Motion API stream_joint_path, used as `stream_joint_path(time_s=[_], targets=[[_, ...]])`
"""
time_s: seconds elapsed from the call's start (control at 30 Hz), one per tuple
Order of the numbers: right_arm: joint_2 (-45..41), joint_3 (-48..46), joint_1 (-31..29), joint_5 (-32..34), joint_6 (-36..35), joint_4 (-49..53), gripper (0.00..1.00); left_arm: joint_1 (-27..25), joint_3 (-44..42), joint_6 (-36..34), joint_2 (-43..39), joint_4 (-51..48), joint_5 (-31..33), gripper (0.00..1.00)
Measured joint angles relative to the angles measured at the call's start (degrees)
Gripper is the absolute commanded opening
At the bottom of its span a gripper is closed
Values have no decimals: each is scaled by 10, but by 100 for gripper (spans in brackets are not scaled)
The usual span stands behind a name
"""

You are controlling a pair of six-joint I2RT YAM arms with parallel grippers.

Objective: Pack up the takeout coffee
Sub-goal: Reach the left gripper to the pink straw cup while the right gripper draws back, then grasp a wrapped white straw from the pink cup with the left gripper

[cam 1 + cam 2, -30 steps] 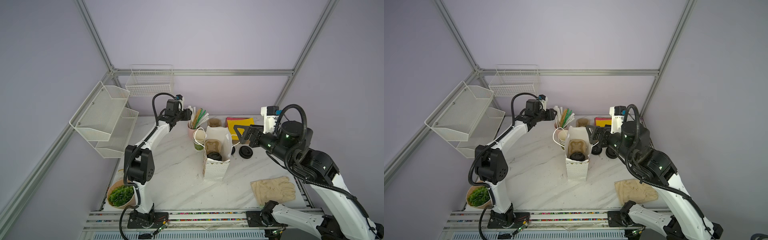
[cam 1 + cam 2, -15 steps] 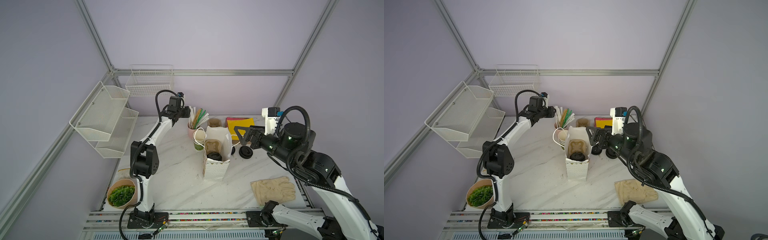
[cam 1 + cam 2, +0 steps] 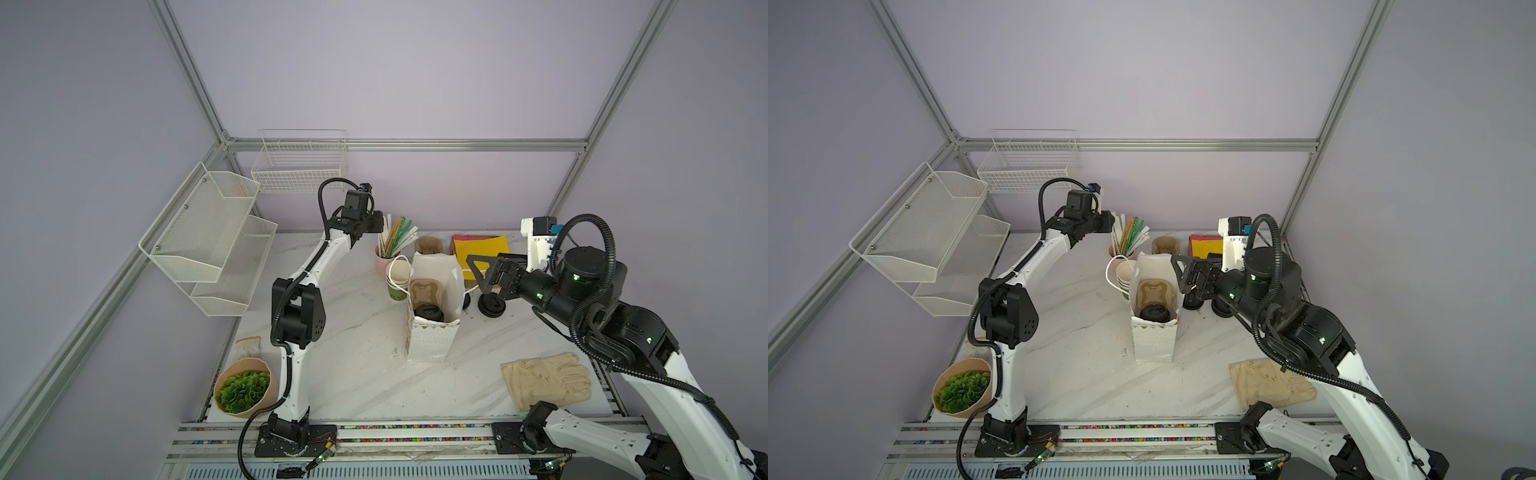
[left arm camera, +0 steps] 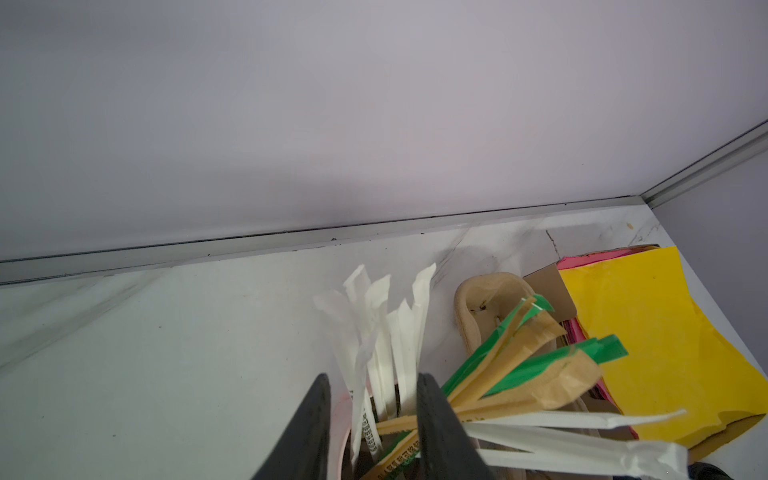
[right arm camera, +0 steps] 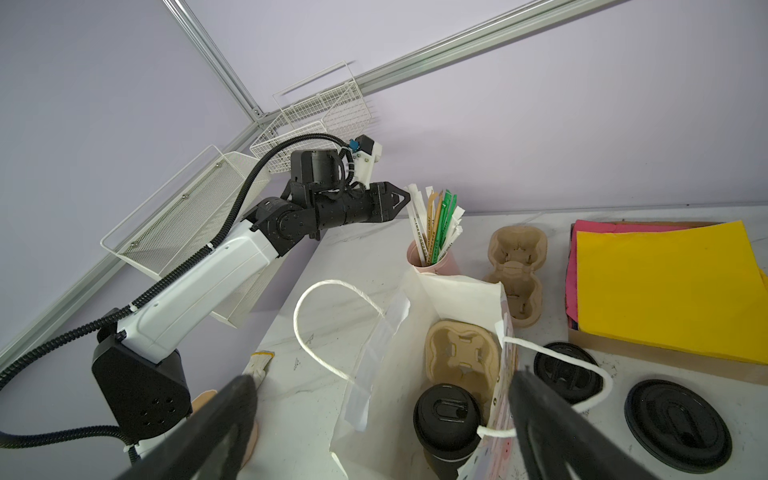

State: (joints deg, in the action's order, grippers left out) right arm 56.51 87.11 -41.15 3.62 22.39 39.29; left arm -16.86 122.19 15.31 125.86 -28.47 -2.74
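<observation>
1. Overhead, in both top views, the paper bag [image 3: 428, 345] [image 3: 1152, 345] stands upright and open-mouthed near the middle of the table [image 3: 353, 374]. The takeout coffee [image 3: 429, 312] [image 3: 1156, 312] sits inside it, black lid up, at the bag's near end, in a cardboard carrier [image 3: 424, 291]. The right gripper [image 3: 476, 274] [image 3: 1177, 275] hangs just right of the bag's rim, jaws spread wide and empty, near the loose lids [image 3: 491, 305]. The left gripper [image 3: 379, 222] is behind and left of the bag, at the tips of the straws [image 3: 397, 237]. Bare marble lies open in front of the bag and to its left. A glove [image 3: 546, 380] lies to the bag's front right, by the table edge.
2. In the left wrist view, the left gripper [image 4: 372, 378] has its fingers [image 4: 320, 415] narrowly apart with white wrapped straws [image 4: 386, 332] between them; whether they pinch any cannot be told. The empty carrier [image 4: 490, 299] and yellow sheet [image 4: 648, 332], both behind the bag, crowd one side. A bare strip of table runs to the back wall.
3. In the right wrist view, the right gripper [image 5: 382, 376] is fully released, its fingers [image 5: 232, 407] far apart. The coffee [image 5: 446, 419] stands inside the bag [image 5: 457, 282], with two lids [image 5: 677, 419] on the table just outside the bag's wall.
</observation>
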Motion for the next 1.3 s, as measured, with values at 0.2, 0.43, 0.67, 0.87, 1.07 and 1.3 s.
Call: stream_joint_path(time_s=[0.2,0.43,0.67,0.87,1.07,1.3], targets=[[-2,0,0,0,0,-1,97,-2,14,-1,9,-8,5,19],[-5,-6,0,0,0,-2,97,-2,33,-2,16,-15,11,8],[-7,-9,0,0,0,-2,97,-2,33,-12,16,-22,18,8],[-7,-9,0,0,0,-2,97,-3,33,-18,17,-26,23,38],[-8,-15,0,0,-1,-6,97,-7,37,-22,23,-26,32,25],[-9,-15,0,0,-2,-6,97,-10,44,-25,49,-31,43,14]])
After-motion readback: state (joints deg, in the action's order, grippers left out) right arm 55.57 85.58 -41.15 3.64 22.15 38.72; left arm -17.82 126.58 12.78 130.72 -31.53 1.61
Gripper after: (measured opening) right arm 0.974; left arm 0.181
